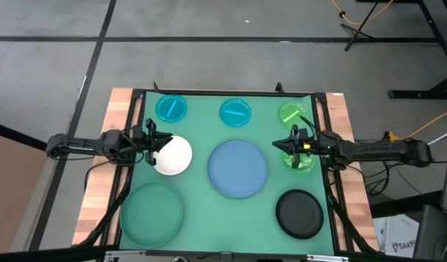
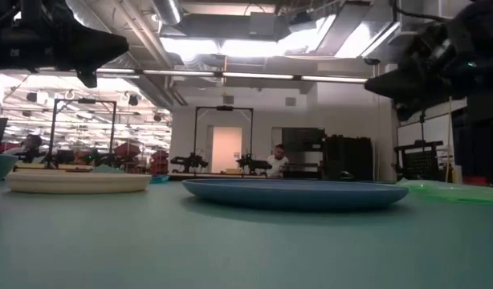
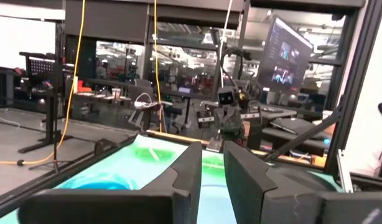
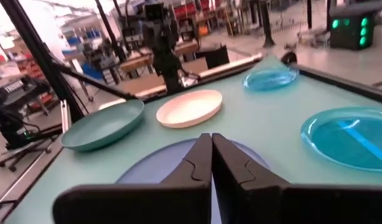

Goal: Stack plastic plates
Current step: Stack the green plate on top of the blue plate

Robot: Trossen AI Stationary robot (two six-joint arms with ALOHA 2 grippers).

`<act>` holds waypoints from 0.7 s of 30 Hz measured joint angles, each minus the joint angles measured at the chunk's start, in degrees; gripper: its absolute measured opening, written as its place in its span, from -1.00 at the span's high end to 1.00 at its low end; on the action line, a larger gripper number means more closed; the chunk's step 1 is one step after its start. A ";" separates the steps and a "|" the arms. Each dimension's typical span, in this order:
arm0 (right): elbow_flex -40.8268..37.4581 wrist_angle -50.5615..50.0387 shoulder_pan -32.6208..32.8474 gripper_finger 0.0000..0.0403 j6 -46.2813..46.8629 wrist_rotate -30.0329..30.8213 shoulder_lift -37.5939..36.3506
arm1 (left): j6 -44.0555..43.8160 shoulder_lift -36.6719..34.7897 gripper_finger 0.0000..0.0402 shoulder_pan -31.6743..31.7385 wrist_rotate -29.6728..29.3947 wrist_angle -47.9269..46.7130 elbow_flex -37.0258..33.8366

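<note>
Green matting over the whole counter [image 1: 271, 156], wooden edging at both sides. Eight round plastic plates on it, none stacked, all apart from one another except where noted.

Two large: one smooth pale blue plate [image 1: 238, 168] at the centre, shallow with a raised rim, seen edge-on in the low view [image 2: 293, 193]; one teal-green plate [image 1: 151, 213] at the near left corner, deeper-rimmed, also in the right wrist view [image 4: 104, 124].

Two medium: one matte black plate [image 1: 299, 212] at the near right; one white plate [image 1: 172, 156] left of the blue one, opaque and glossy, partly under the left claw.

Four small translucent ones: two cyan, namely a left cyan plate [image 1: 171, 108] and a middle cyan plate [image 1: 236, 112] along the far edge; two bright green, namely a far green plate [image 1: 292, 114] at the far right corner and a near green plate [image 1: 301, 161] just below it, under the right claw.

Left claw [image 1: 155, 142] raised above the white plate's edge, fingers [image 3: 188, 171] slightly parted with a narrow gap, holding nothing.

Right claw [image 1: 287, 143] raised above the near green plate, fingers [image 4: 200, 158] pressed together, empty.
</note>
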 joint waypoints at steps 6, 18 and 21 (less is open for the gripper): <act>10.48 0.12 0.00 1.00 -2.86 -1.38 15.44 | 0.15 0.48 0.70 0.00 -0.01 -0.03 0.00; 35.61 -0.29 4.78 1.00 -6.22 -3.86 46.28 | 0.09 0.48 0.70 0.00 0.15 -0.83 0.00; 41.95 -0.33 7.27 1.00 -6.26 -3.86 52.92 | 0.04 0.48 0.70 0.00 1.74 -0.83 0.00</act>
